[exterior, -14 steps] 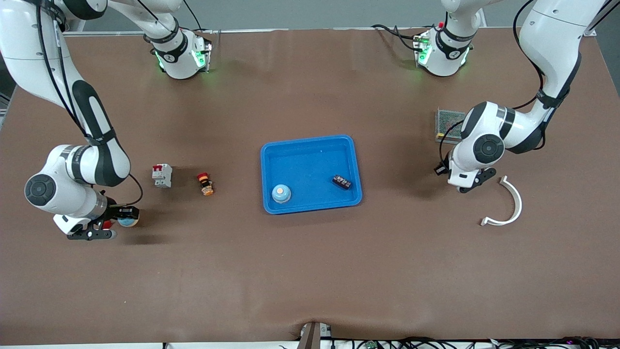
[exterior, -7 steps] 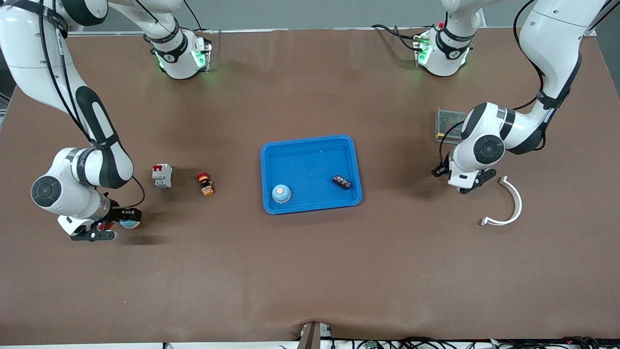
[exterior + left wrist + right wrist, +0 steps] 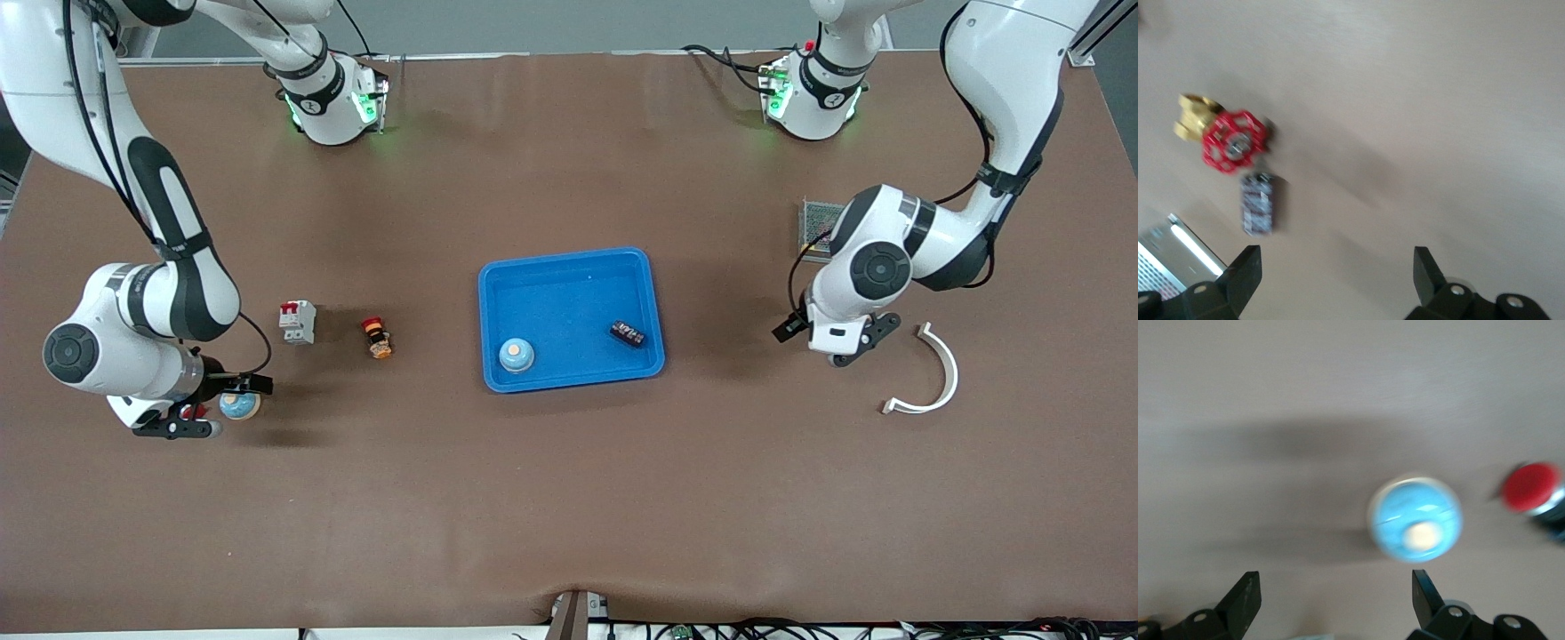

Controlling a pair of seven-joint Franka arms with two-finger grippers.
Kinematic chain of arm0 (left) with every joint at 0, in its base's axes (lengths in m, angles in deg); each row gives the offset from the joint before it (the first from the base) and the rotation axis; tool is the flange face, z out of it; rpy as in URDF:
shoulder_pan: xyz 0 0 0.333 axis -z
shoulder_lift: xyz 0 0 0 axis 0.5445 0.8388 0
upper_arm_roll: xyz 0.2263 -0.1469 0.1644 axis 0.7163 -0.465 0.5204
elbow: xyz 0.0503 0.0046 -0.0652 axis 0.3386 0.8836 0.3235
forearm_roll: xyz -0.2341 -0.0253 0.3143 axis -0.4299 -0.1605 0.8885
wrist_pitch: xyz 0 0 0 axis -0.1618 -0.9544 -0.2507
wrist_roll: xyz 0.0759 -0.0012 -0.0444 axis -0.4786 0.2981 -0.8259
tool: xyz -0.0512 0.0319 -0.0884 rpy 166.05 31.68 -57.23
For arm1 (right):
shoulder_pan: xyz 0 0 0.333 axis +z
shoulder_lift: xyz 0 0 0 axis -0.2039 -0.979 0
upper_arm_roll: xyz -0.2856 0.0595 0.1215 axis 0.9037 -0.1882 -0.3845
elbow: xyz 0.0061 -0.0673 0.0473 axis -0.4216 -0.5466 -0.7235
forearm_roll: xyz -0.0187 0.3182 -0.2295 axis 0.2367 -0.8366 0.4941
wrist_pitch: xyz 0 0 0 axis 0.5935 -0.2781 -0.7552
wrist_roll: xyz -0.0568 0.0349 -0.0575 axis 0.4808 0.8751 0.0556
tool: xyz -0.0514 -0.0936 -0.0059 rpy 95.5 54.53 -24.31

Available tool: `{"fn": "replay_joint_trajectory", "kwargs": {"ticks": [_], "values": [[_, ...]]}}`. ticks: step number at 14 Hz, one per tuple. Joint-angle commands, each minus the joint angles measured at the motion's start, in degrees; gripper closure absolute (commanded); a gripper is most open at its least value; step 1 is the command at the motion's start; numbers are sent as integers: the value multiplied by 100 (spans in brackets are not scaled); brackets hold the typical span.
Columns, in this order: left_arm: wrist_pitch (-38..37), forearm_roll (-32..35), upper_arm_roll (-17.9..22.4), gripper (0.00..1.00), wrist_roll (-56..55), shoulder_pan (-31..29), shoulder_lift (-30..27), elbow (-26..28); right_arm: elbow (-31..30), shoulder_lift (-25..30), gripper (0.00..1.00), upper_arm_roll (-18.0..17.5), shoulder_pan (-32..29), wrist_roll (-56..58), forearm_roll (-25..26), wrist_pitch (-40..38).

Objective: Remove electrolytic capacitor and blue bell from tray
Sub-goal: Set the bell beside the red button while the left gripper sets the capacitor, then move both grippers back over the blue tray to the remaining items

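We see the left pincer (image 3: 1331, 267) open and empty above the bench (image 3: 569, 498), a capacitor (image 3: 1257, 203) just ahead, its print unreadable. The right pincer (image 3: 1331, 587) gapes over a blue bell (image 3: 1417, 519); no legible writing.

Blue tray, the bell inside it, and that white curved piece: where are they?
Blue tray (image 3: 569, 257): front view, rim nearest the robots' bases.
Bell (image 3: 516, 355): front view, domed top.
White curved piece (image 3: 949, 367): front view, middle of its arc.
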Motion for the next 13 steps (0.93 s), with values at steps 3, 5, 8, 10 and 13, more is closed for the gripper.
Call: {"fn": "replay_joint_trajectory", "kwargs": {"ticks": [3,5,8,10,13], "values": [[-136,-263,-235,0,-1390,535,224,-592,-250,373,0,-248,423,-521,-675,-1],[-136,-280,-235,0,-2171,869,601,-1005,-250,408,0,-248,879,-609,-675,139],[-136,-298,-226,0,-3149,1431,1164,-1690,-250,374,0,-248,1636,-1818,-684,569],[-136,-289,-226,0,-3519,1747,1507,-2147,-242,330,0,-248,2215,-2496,-684,1034],[-84,-298,-200,8,-3897,2214,1868,-2658,-207,163,0,-221,2954,-3340,-605,1519]]}}
